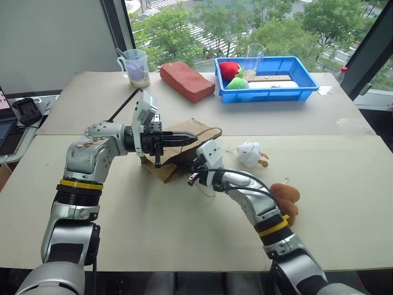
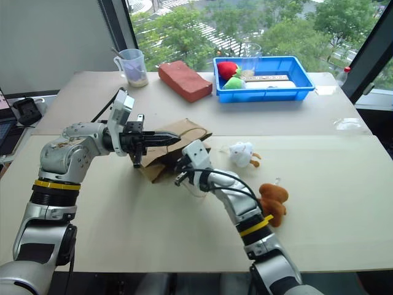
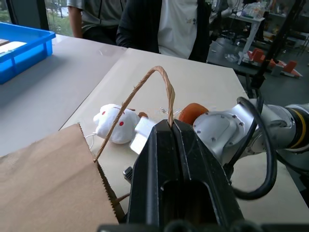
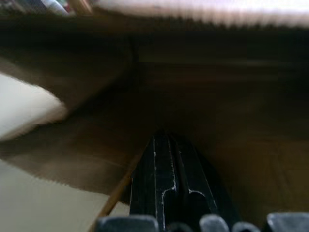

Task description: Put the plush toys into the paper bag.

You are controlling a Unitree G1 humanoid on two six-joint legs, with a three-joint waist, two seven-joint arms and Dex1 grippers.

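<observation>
Lying on the worktop: the paper bag (image 1: 184, 132) sat near the middle of the worktop (image 1: 184, 233), brown and creased, its mouth turned toward the toys.
Bag handle: a thin cord loop (image 3: 145, 89) arched up from the bag's edge to the tips of the left end effector.
Left end effector (image 1: 191, 139): pointed level across the top of the bag, its two black fingers pressed together and pinching the cord loop.
Right end effector (image 4: 166, 145): reached in at the bag's opening, fingers closed flat against each other with nothing seen between them; brown paper spread above and around them.
White plush toy (image 1: 249, 153): rested on the worktop just beside the bag's mouth, outside the bag, roundish with small orange-brown feet.
Reddish-brown plush toy (image 1: 286, 195): lay on the worktop next to the right forearm, outside the bag and apart from the white toy.
Farther back: a red brick-shaped block (image 1: 186, 80) lay beside a blue tray (image 1: 307, 70), which held a red and green strawberry-like toy (image 1: 232, 74) and a clear cup (image 1: 254, 58).
Far left: a measuring jug (image 1: 136, 66) stood on the worktop.
Right of the worktop: people were near its edge.
</observation>
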